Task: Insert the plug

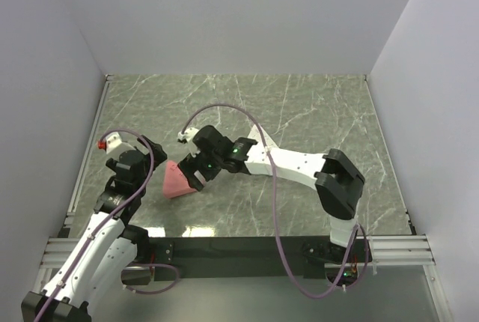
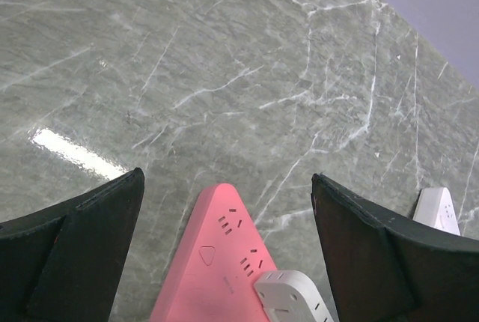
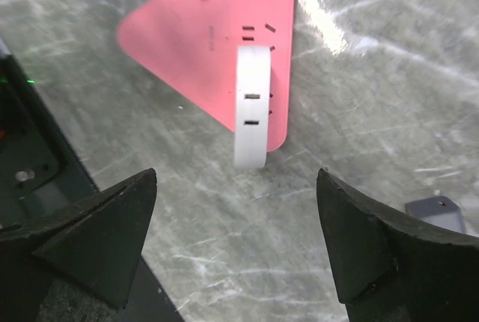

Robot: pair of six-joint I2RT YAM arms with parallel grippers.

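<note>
On the marble tabletop (image 3: 374, 112), pink triangular power strip (image 3: 187, 52) carrying white plug (image 3: 252, 105) at one edge; right pincer (image 3: 236, 176) and left pincer (image 2: 226, 178) both spread wide, gripping nothing; hazard: plug possibly half-seated, liable to tip out if a finger clips it.

text: none legible | pink power strip (image 2: 202, 292): faint print, unreadable

White plug (image 3: 251, 105), pink power strip (image 3: 187, 45), grey marbled table (image 3: 374, 112).
</note>
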